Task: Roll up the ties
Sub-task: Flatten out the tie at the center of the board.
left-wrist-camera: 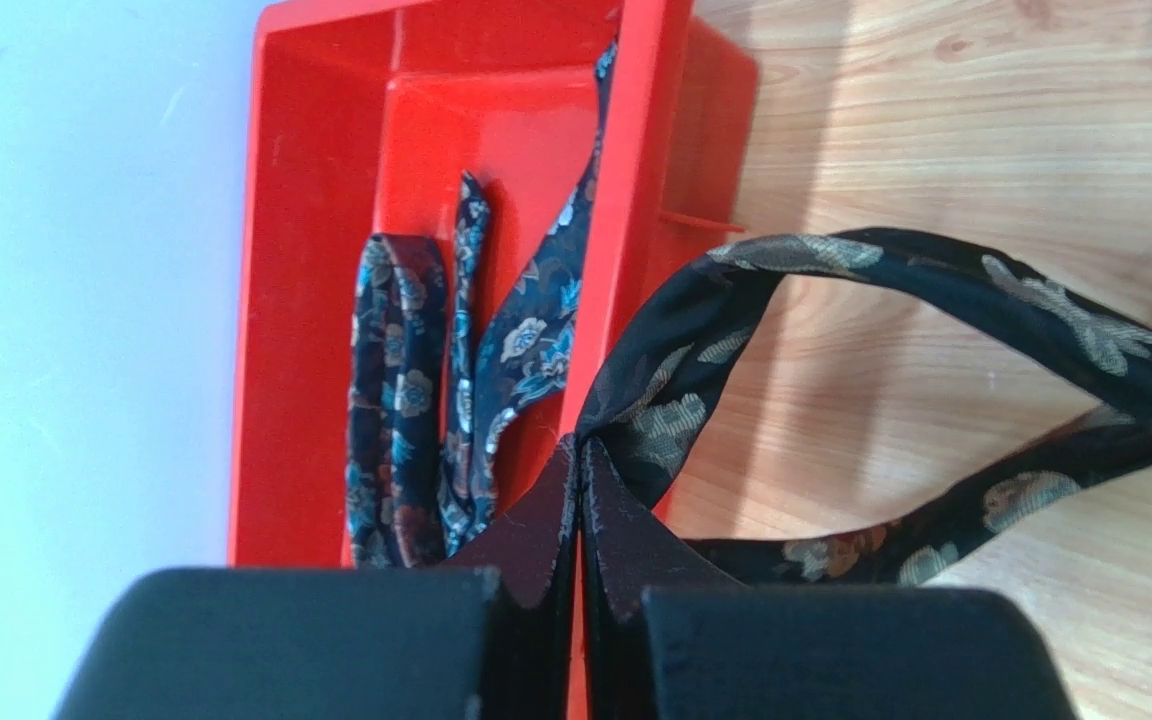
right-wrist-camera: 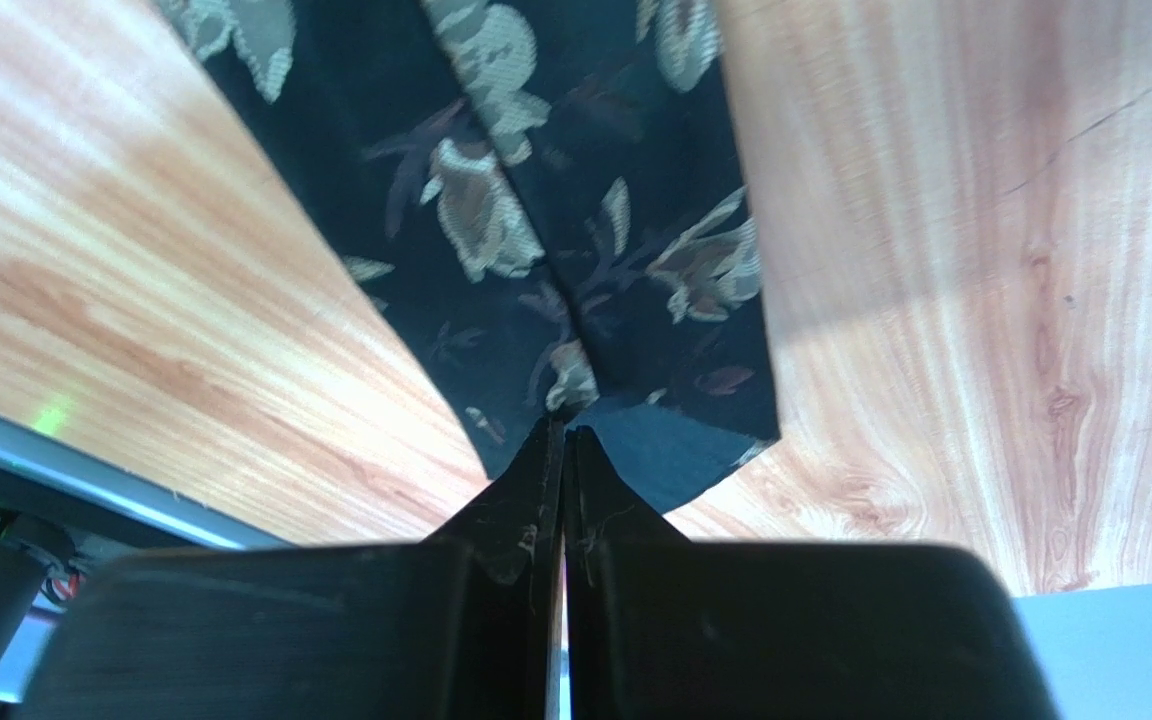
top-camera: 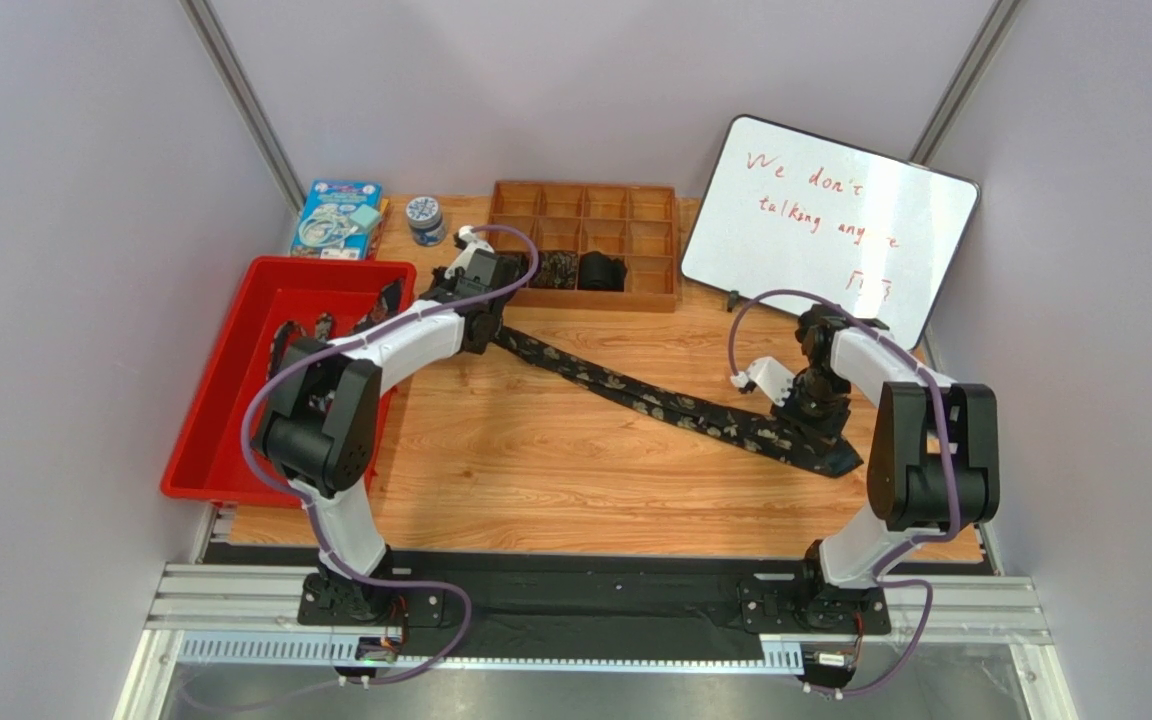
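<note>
Okay, I'm looking at the long dark necktie with the pale floral pattern (top-camera: 657,398). It runs diagonally across the pale wooden desk (top-camera: 537,480), from up by the left tool (top-camera: 486,288) down to the right tool (top-camera: 823,423). On my left wrist view, the left tool's black fingers (left-wrist-camera: 537,525) are pressed tight together with no gap, and they have a fold of the necktie nipped at the tips. From there the fabric arcs off in a loop above the wood and comes back underneath. Right wrist view now: the right tool is closed just as tightly, tips meeting on the wide end of the same necktie near its edge, with the cloth spreading flat on the desk beyond. Beside the left arm sits the red plastic tray (top-camera: 199,450), and I can see more floral neckties (left-wrist-camera: 417,390) lying loose inside it. At the far edge, the wooden divided box (top-camera: 585,191) has three small dark coils of fabric (top-camera: 599,272) in its near row of compartments. A white writing board with red handwriting (top-camera: 830,225) sits at the far right.
</note>
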Available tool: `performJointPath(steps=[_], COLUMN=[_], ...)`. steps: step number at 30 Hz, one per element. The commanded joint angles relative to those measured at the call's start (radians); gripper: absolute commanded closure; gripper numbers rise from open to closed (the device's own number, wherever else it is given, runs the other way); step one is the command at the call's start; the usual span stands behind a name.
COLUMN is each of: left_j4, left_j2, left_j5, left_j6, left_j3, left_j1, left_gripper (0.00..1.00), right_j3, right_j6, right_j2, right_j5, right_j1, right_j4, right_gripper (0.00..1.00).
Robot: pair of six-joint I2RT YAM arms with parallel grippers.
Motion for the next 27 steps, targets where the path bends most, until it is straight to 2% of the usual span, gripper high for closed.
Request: performJointPath(steps=[1, 4, 6, 7, 8, 9, 12, 13, 14, 16, 17, 20, 22, 27], left_j4=[-0.096, -0.105, -0.107, -0.099, -0.090, -0.075, -0.021, -0.036, -0.044, -0.085, -0.102, -0.163, -0.227, -0.330], left_j2=[-0.007, -0.014, -0.021, -0.036, -0.045, -0.077, -0.141, -0.162, -0.180, -0.234, -0.251, -0.313, -0.333, -0.347], left_j5=[0.025, 0.060, 0.080, 0.089, 0.100, 0.126, 0.222, 0.285, 0.398, 0.553, 0.689, 0.891, 0.936, 1.071], left_j6=[-0.083, -0.070, -0.061, -0.055, -0.046, -0.035, -0.006, 0.034, 0.049, 0.131, 0.159, 0.296, 0.353, 0.465], left_j3=[0.097, 0.102, 0.105, 0.104, 0.098, 0.088, 0.051, 0.051, 0.048, 0.050, 0.050, 0.045, 0.061, 0.099], left_j1=[-0.012, -0.011, -0.003, -0.003, 0.002, 0.005, 0.028, 0.043, 0.072, 0.106, 0.135, 0.175, 0.183, 0.220], left_gripper=[0.96, 0.69, 0.55, 0.45, 0.42, 0.39, 0.28, 0.15, 0.08, 0.08, 0.08, 0.08, 0.07, 0.07], right_j3=[0.020, 0.097, 0.150, 0.187, 0.238, 0.255, 0.235, 0.221, 0.179, 0.133, 0.113, 0.074, 0.062, -0.027], right_j6=[-0.036, 0.010, 0.057, 0.085, 0.149, 0.177, 0.269, 0.283, 0.298, 0.300, 0.298, 0.277, 0.258, 0.176], right_j2=[-0.024, -0.044, -0.053, -0.056, -0.059, -0.065, -0.088, -0.091, -0.093, -0.088, -0.084, -0.019, 0.036, 0.065], right_j5=[-0.031, -0.098, -0.170, -0.201, -0.227, -0.264, -0.252, -0.241, -0.229, -0.163, -0.140, -0.070, -0.037, -0.016], right_j1=[-0.004, -0.010, 0.002, 0.011, 0.031, 0.068, 0.191, 0.223, 0.287, 0.344, 0.391, 0.438, 0.439, 0.430], right_j4=[-0.027, -0.046, -0.091, -0.115, -0.147, -0.152, -0.087, -0.061, 0.003, 0.081, 0.154, 0.232, 0.249, 0.264], right_gripper=[1.00, 0.98, 0.87, 0.83, 0.73, 0.68, 0.61, 0.59, 0.57, 0.56, 0.56, 0.57, 0.57, 0.75])
